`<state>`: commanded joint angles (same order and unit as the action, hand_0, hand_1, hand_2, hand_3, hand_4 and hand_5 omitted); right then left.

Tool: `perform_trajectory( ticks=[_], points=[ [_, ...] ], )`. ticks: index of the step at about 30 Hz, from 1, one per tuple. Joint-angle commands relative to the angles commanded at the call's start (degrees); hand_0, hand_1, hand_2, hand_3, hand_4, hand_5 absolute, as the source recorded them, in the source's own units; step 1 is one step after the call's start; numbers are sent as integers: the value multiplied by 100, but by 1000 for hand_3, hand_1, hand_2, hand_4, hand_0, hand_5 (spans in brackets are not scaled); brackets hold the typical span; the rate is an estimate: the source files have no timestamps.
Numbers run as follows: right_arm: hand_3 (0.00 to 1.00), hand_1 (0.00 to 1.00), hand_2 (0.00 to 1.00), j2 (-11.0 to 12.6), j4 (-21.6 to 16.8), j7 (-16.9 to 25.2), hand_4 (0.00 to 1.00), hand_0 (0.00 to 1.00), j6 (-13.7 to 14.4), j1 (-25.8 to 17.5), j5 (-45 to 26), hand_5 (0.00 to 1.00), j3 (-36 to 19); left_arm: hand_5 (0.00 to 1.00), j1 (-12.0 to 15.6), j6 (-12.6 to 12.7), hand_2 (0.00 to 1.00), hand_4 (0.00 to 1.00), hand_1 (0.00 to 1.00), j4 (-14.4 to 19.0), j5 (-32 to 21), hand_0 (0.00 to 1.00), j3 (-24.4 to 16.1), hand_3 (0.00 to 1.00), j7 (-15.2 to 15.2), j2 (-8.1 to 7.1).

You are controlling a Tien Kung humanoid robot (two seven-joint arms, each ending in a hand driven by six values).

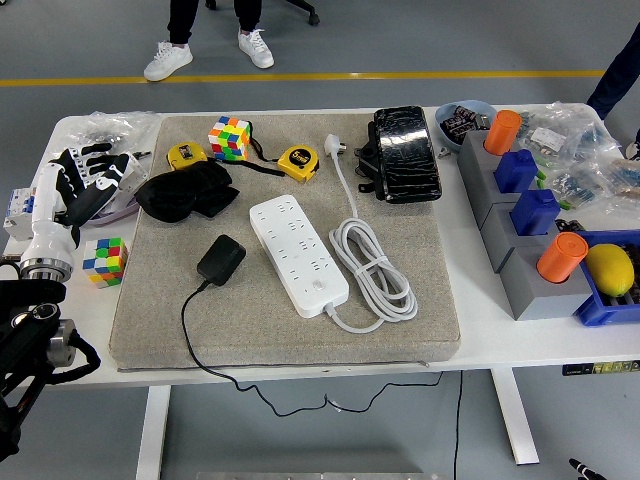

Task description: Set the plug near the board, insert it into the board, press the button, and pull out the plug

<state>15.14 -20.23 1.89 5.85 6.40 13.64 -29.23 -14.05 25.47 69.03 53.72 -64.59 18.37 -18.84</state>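
Head view looks down on a white table point(480, 335) with a grey felt mat point(290, 320) across its middle. At the right edge of the frame a blue bin point(607, 305) holds one yellow lemon point(611, 268). Upper right, a pale blue bowl point(462, 108) holds small dark packets that are too small to identify. Beside it, grey blocks point(520, 265) carry four pieces standing on them: two orange cylinders point(561, 256) and two blue blocks point(536, 212). Clear plastic bags point(570, 150) lie behind them, contents unclear.

On the mat lie one white power strip point(297, 240), angled, with its white cable coiled point(374, 270) just to its right and its own plug point(334, 145) near the mat's top edge. One black plug adapter point(221, 259) sits left of the strip, apart from it, its thin black cord point(200, 350) running off the near edge. There are two yellow tape measures point(299, 162), two colour cubes point(229, 137), one on the mat's top, the other point(105, 260) off the mat at the left, one black cloth point(185, 190) and one black wrapped bundle point(405, 152). No writing is readable.

At the left edge of the frame the left hand point(85, 180) hovers over the table, fingers loosely spread, holding nothing. A person's white shoes point(168, 60) show at the top.
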Motion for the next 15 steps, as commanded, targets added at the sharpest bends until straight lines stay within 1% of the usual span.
perform_trajectory(
  ticks=[15],
  points=[
    [541, 643, 616, -23, 8, -10, 924, 572, -1, -69, 22, 488, -79, 374, 38, -55, 564, 822, 597, 44, 66, 471, -64, 592, -138, 35]
  ],
)
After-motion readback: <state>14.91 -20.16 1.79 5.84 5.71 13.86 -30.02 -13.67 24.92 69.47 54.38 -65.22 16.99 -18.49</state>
